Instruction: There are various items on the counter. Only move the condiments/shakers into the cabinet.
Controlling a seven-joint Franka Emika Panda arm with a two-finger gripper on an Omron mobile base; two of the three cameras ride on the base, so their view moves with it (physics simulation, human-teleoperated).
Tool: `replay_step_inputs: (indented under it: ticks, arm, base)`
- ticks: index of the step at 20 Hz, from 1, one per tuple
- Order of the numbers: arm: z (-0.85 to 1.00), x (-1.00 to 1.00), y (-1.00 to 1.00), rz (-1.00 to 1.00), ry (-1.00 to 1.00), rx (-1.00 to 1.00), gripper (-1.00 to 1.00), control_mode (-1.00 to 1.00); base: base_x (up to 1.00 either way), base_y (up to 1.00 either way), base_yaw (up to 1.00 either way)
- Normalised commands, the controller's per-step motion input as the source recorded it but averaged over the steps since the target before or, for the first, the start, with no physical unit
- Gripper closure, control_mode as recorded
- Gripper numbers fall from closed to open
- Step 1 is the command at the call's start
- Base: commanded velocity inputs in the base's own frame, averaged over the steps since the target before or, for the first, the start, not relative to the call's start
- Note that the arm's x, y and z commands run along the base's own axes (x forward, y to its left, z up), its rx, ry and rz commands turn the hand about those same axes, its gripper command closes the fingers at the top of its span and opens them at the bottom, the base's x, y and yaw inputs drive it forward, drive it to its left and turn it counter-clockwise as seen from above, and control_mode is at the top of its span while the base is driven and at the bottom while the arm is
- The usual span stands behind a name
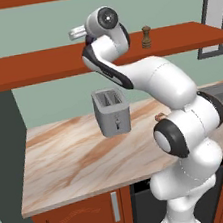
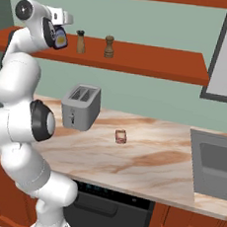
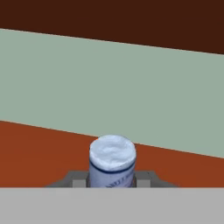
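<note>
My gripper (image 3: 112, 179) is shut on the blue canister. Its yellow label shows beside the hand at the left end of the cabinet (image 2: 151, 60). In the hand view the canister's bluish cap (image 3: 112, 152) points at the green wall, between the grey fingers (image 3: 78, 179), above the red-brown shelf board. The light-wood shaker with a black top (image 2: 81, 41) and the brown mill (image 2: 109, 46) stand upright on the shelf to the right of the hand. The mill (image 1: 146, 36) also appears in the left base view, past the arm.
A grey two-slot toaster (image 2: 80, 106) stands on the marbled counter (image 2: 145, 163) under the shelf. A small orange-brown block (image 2: 120, 136) lies to its right. A sink (image 2: 214, 161) sits at the counter's right end. Another red-brown board runs above the shelf.
</note>
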Motion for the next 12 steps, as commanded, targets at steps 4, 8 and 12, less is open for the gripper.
replay_step_inputs:
  ticks: [4, 8, 12]
  arm:
    - [-0.14, 0.06, 0.00, 0.02, 0.00, -0.11, -1.00, -1.00]
    - [0.00, 0.00, 0.00, 0.01, 0.00, -0.01, -1.00, -1.00]
    - [0.00, 0.00, 0.00, 0.00, 0.00, 0.00, -1.00, -1.00]
  base:
    - [0.00, 0.00, 0.00]
    - [0.00, 0.00, 0.00]
    - [0.00, 0.00, 0.00]
